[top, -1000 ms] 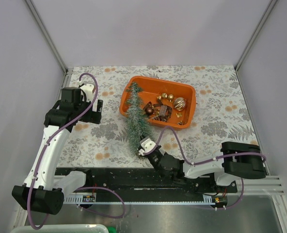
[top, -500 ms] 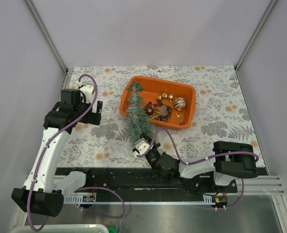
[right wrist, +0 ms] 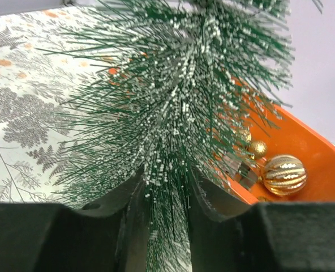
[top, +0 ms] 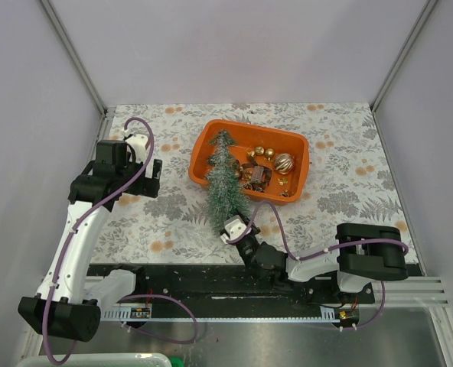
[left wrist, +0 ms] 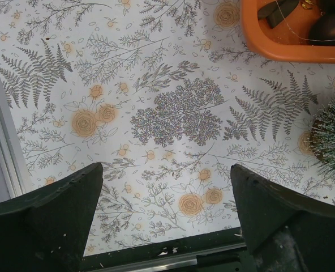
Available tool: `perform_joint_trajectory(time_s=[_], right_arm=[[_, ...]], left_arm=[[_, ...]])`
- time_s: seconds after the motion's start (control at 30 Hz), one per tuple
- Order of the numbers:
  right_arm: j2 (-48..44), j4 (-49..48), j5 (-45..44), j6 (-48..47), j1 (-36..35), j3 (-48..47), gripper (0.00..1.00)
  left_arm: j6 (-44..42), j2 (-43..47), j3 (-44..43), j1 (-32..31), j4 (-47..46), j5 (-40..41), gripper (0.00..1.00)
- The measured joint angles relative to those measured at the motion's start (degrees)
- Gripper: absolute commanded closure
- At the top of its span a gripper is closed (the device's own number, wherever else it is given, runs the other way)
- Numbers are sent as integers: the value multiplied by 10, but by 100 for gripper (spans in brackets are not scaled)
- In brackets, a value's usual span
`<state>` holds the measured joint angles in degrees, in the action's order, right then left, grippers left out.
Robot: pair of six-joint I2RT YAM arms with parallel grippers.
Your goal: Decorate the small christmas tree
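two grippers, well apart: left gripper (left wrist: 166,170) gapes wide over open mat (top: 349,183) left of the tray (top: 257,127), while right gripper (top: 234,228) flanks the base of the tree (top: 226,187) near the mat's near edge, grip unclear, treetop over the tray's left rim.

1. Small cone-shaped christmas tree of frosted blue-green bristles (top: 226,183): its tip has swung right, from over the left end of the orange plastic tray (top: 297,139) to further in over the tray. The trunk now leans less.
2. Right gripper (top: 235,228), at the tree's foot: drew slightly away from the tray, then returned, ending just right of where it began.
3. Right arm's black elbow block (top: 372,252): shifted left, closer to the tray.
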<state>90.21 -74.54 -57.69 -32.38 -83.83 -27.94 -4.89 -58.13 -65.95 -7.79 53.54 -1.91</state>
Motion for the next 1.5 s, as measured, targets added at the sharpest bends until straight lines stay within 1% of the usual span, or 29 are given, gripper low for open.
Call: perform_joint_trajectory(time_s=[0.03,0.1,0.17,0.2,0.33,0.5,0.57,0.73,0.9,1.03,1.1,1.13,1.17,1.27,1.33,1.4,1.5], right_arm=[[-2,-1,-5,5,0,7,59],[-7,0,-13,13,0,17,43],[-19,0,-19,20,-1,26,35],[-26,0,-22,21,-1,29,34],[-69,8,-29,23,-5,38,30],[-184,30,-28,40,-10,40,25],[-242,66,-27,63,-11,40,23],[-347,184,-27,122,-12,39,22],[-417,283,-45,145,-12,33,22],[-438,351,-61,153,7,-15,20],[-435,434,-53,200,68,-66,21],[-429,490,-37,236,110,-103,22],[-413,547,-12,278,169,-152,23],[-348,652,58,354,297,-263,22],[-267,718,127,400,381,-362,22],[-195,753,189,430,436,-430,22],[-84,796,286,466,505,-494,22]], left_arm=[[-1,0,0,0,0,0,1],[-1,0,0,0,0,0,1],[-2,0,0,0,0,0,1],[-2,0,0,0,0,0,1],[-2,0,0,0,0,0,1],[-3,0,0,0,0,0,1],[-3,0,0,0,0,0,1],[-3,0,0,0,0,-5,1],[-3,0,0,0,0,-6,1],[-3,-3,0,0,0,-7,1],[-2,-8,0,0,0,-9,1],[-2,-11,0,0,1,-10,1],[-2,-14,0,0,2,-12,1],[-2,-23,-2,0,8,-18,1],[-2,-26,-4,0,9,-24,1],[-2,-27,-6,0,10,-27,1],[-2,-28,-8,0,10,-31,1]])
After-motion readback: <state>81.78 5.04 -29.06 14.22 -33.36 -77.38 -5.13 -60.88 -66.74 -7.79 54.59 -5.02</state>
